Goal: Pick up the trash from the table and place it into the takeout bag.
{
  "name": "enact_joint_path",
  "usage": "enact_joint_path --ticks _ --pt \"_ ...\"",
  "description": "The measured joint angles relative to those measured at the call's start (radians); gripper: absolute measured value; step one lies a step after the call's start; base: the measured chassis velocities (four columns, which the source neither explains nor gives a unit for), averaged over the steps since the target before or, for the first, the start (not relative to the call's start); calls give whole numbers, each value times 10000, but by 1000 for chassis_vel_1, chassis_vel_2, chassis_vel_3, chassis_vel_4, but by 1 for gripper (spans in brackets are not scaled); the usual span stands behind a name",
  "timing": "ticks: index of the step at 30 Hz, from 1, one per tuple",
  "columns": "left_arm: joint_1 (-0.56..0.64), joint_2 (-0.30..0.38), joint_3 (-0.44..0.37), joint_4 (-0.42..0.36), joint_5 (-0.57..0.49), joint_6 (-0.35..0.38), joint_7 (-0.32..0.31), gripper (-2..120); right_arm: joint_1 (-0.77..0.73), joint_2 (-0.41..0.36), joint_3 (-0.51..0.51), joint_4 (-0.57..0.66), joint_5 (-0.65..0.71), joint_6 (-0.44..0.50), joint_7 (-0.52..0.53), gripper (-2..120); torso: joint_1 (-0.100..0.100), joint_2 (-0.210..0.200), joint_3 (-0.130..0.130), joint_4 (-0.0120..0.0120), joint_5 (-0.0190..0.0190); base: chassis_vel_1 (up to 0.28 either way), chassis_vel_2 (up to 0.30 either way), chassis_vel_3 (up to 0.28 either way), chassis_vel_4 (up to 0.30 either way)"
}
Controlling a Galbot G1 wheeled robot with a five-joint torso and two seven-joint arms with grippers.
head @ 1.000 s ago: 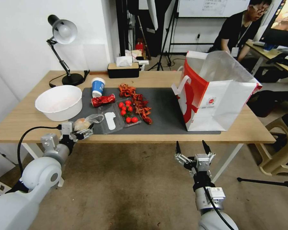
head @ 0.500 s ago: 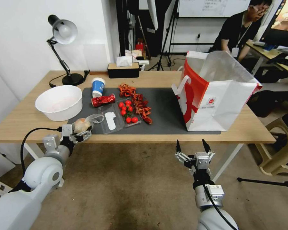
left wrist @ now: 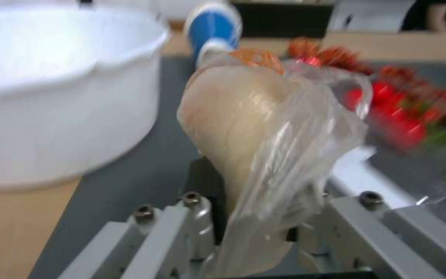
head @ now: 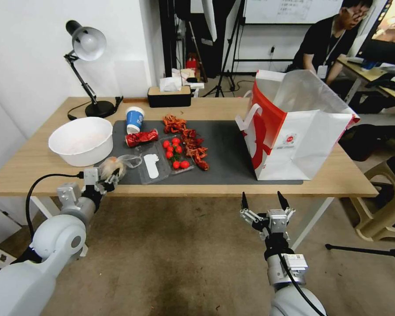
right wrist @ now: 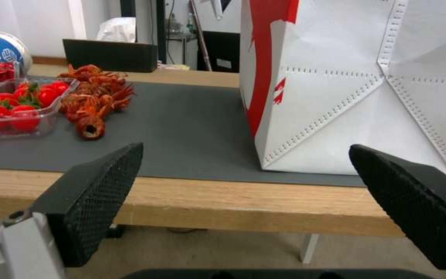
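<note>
My left gripper (head: 110, 174) is clamped on the knotted clear bag (head: 111, 167), with the bag's yellowish lump standing up out of the jaws at the near left corner of the dark grey mat (head: 232, 149). In the left wrist view the bag (left wrist: 264, 139) bulges between the metal fingers (left wrist: 182, 224) and its loose plastic trails over them. From that grip the round bowl (head: 81, 140) lies at about ten o'clock, just beside it on the bare wood of the table (head: 39, 171). The blue-and-white paper cup (head: 134, 119) lies on its side at about one o'clock from the bag, and the crushed red can (head: 141, 137) lies on its side just in front of the cup. A clear plastic tray (head: 162, 160) with cherry tomatoes (head: 174, 151) sits at roughly three o'clock, and a line of crayfish shells (head: 189, 145) runs beside it.

The takeout bag (head: 303, 145) stands upright with its mouth open on the right end of the mat, well apart from the left gripper.

My right gripper (head: 265, 204) hangs in front of the table edge, its black fingertips (right wrist: 96, 193) spread wide with nothing between them, pointing towards the bag's base (right wrist: 357, 116).
</note>
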Motion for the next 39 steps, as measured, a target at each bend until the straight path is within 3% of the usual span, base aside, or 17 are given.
enact_joint_path --ticks 6,8,10,11,13,14,16,17,18,20,22,29,31,33,35,37,39 --pt "-886 609 431 -331 -594 -364 436 6 31 -185 -6 29 21 -12 12 100 0 0 0 1 0 0 0 0 0" --pt "-2191 1183 935 -253 -1272 -440 680 6 101 -269 -10 69 47 -80 17 100 0 0 0 -2 -1 0 0 0 0" --pt "-4147 1763 1935 92 -2190 -492 853 6 131 -281 -12 97 51 -136 23 100 0 0 1 -3 3 0 0 0 0" --pt "-4147 1763 1935 92 -2190 -492 853 6 131 -281 -12 97 51 -136 23 100 0 0 1 -3 3 0 0 0 0" --pt "-6248 1968 3458 518 -2837 -526 943 6 87 -244 -13 120 10 -153 25 100 0 0 1 2 4 0 0 0 0" --pt "-6248 1968 3458 518 -2837 -526 943 6 87 -244 -13 120 10 -153 25 100 0 0 1 2 4 0 0 0 0" --pt "-7715 1856 4737 811 -3095 -578 1002 6 35 -215 -10 134 -31 -156 24 100 1 -1 1 -3 1 0 0 0 0" --pt "-9351 1453 5914 1138 -3267 -602 1019 6 -22 -177 1 138 -89 -163 20 100 2 -2 3 -2 -5 0 0 0 0" --pt "-9351 1453 5914 1138 -3267 -602 1019 6 -22 -177 1 138 -89 -163 20 100 2 -2 3 -2 -5 0 0 0 0" --pt "-10681 936 6917 1408 -3387 -633 997 6 -66 -142 17 143 -130 -169 19 100 1 0 2 -3 9 0 0 0 0" --pt "-12493 -209 8561 2161 -3538 -630 834 5 -200 -80 85 148 -209 -176 14 100 0 0 2 -2 3 0 0 0 0" --pt "-13080 -805 9038 2549 -3577 -629 818 5 -328 -26 158 173 -268 -166 2 100 0 -1 3 -1 6 0 0 0 0" --pt "-13818 -1677 9579 3127 -3605 -670 885 5 -456 31 212 204 -335 -153 -10 100 1 -1 3 -7 3 0 0 0 0" --pt "-13953 -1841 9666 3228 -3606 -682 910 5 -471 39 219 207 -349 -149 -12 100 1 -1 3 -8 5 0 0 0 0" --pt "-14612 -2773 10171 3825 -3591 -754 1154 5 -545 69 256 218 -399 -131 -17 100 0 0 3 -4 8 0 0 0 0" --pt "-14697 -2910 10244 3913 -3566 -776 1226 5 -559 75 263 218 -406 -128 -19 100 0 0 2 -3 5 0 0 0 0" --pt "-15107 -3638 10606 4514 -3279 -887 1831 5 -624 100 325 215 -429 -96 -24 100 0 1 1 3 -1 0 0 0 0"
